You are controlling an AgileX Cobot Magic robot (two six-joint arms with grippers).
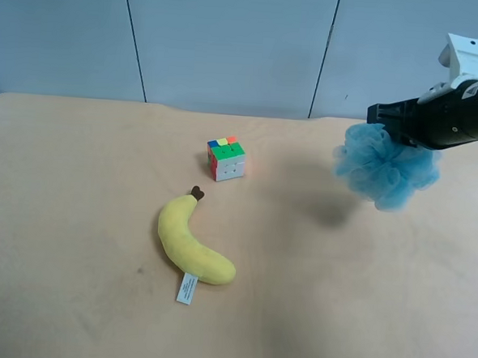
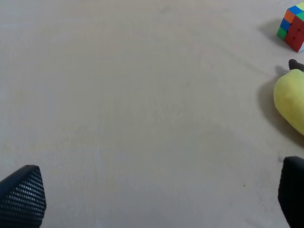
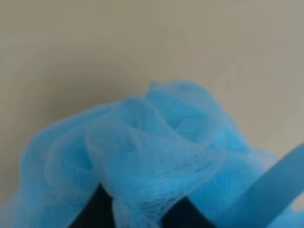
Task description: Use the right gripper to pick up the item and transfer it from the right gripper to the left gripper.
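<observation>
- The bath pouf point(image 1: 386, 170) hangs in the air, clear of the desk point(image 1: 74, 218). It is above the part near the far corner on the exterior high view's right.
- The right gripper point(image 1: 387, 127) reaches in from that side, and its dark fingers point(image 3: 97, 209) are clamped on the pouf's mesh from behind.
- The pouf is a rumpled ball with no clear long axis. In the exterior high view it looks a little wider than tall, and most of it bulges forward and below the fingers.
- Its blue ribbon point(image 3: 266, 190) runs slantwise beside the mesh in the right wrist view; its end is cut off by the frame.
- A soft shadow point(image 1: 334, 209) lies on the desk below the pouf, toward the middle.
- The left gripper point(image 2: 156, 199) hovers over bare desk, its fingers spread wide and holding nothing.
- The plush banana point(image 1: 190, 245) lies near the desk's middle, stem toward the far edge. The puzzle cube point(image 1: 226, 158) sits just beyond the stem, apart from it.
</observation>
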